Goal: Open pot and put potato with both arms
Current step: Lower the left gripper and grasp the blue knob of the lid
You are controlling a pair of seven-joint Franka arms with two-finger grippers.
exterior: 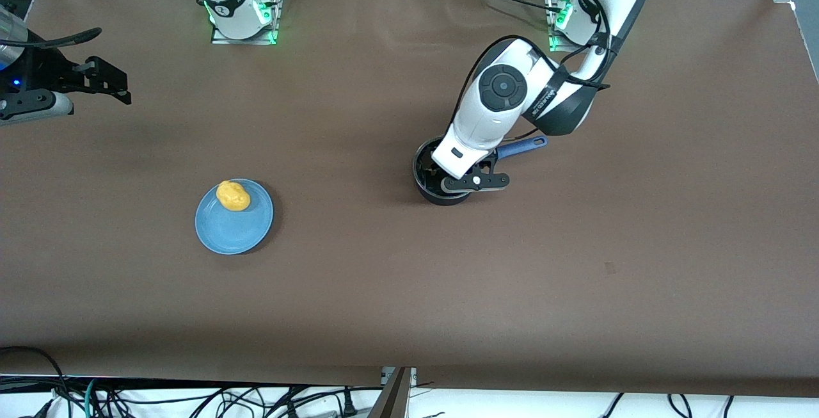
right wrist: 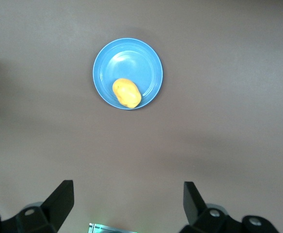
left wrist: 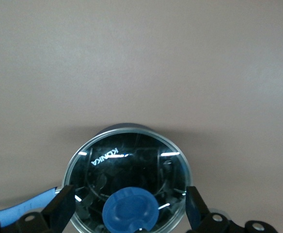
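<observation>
One lidded pot [exterior: 441, 178] under spread left hand [left wrist: 130, 213], one potato [exterior: 233, 196], right hand [right wrist: 127, 201] spread

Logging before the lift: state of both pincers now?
Left pincer: open, fingers either side of the pot lid, holding nothing.
Right pincer: open, empty, waiting above the table.
</observation>
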